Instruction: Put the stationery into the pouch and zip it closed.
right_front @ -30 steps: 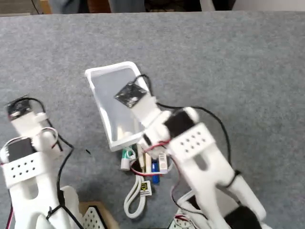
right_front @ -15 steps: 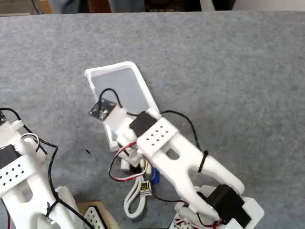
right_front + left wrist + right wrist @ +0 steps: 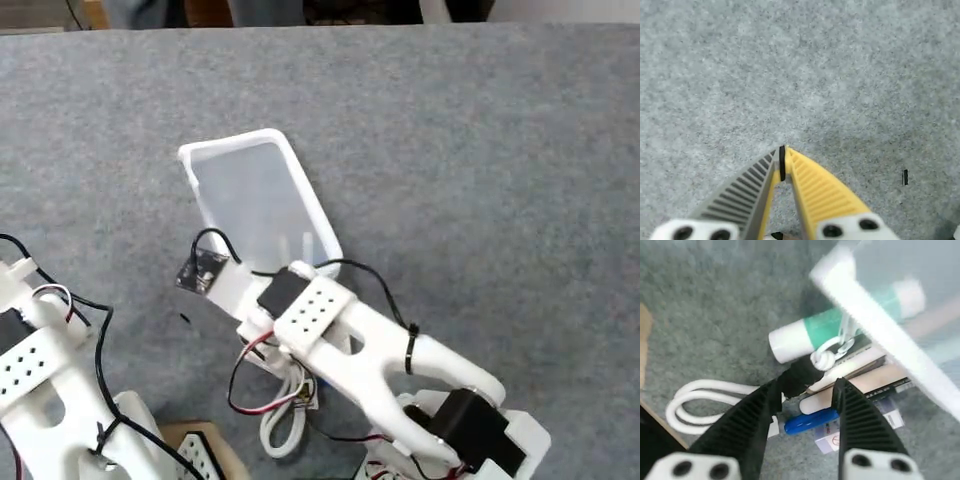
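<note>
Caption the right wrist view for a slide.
Right gripper, open, above stationery poking from the pouch mouth.

Stationery (image 3: 800,337) lies at the pouch's (image 3: 250,190) near end, cord (image 3: 715,386) beside.

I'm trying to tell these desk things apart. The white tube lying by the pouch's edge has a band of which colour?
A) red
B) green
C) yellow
B: the right wrist view shows the white tube beside the pouch with a green band around it.
</note>
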